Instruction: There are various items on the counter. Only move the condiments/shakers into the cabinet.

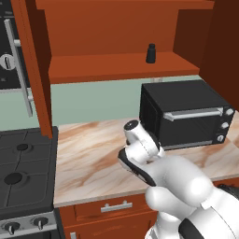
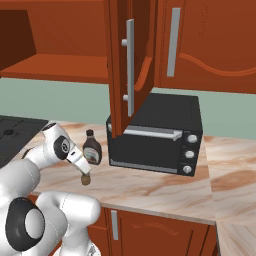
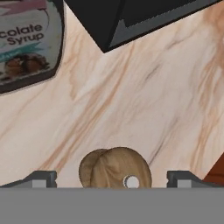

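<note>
Brown bottle label reads "colate Syrup", beside tan shaker.

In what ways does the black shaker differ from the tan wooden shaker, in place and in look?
The black shaker stands on the cabinet shelf; the tan wooden shaker is down on the counter. The black shaker is dark; the tan wooden shaker is light brown. The tan wooden shaker lies between the open end effector's fingertips; nothing is near the black shaker. Both are small.

dark brown bottle with pale label reading "colate Syrup", first word cut off at the frame edge
</note>
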Available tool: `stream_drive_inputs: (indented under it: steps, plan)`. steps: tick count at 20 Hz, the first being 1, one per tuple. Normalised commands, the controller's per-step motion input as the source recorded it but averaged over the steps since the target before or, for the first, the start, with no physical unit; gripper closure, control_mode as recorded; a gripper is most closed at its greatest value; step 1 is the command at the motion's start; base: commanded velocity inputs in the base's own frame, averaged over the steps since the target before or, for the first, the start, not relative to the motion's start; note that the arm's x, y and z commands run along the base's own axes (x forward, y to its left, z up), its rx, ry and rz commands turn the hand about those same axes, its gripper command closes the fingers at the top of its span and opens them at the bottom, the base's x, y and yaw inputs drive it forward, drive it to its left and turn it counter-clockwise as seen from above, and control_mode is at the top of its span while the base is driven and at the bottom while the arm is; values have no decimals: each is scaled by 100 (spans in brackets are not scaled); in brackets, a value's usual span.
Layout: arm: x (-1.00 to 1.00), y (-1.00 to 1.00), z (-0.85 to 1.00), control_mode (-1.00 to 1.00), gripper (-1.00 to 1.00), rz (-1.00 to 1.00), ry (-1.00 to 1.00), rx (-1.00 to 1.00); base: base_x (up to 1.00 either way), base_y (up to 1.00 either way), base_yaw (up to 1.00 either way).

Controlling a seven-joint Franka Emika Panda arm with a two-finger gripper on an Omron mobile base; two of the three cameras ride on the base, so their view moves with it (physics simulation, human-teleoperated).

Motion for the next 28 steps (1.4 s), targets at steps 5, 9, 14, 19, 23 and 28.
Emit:
stream_drive_inputs:
  steps: [5,9,14,19,23,28]
  plan:
    - [0,-12,-8,-100,100,4,0,0,0,0,0]
    - [0,-1,-6,-100,100,5,0,0,0,0,0]
    - [-2,0,3,-100,100,5,0,1,0,0,0]
    - [-35,11,85,-100,100,7,-14,10,0,0,0]
    - [-30,16,100,-100,100,10,-13,10,0,0,0]
    - [-20,7,100,-100,100,12,-23,4,0,0,0]
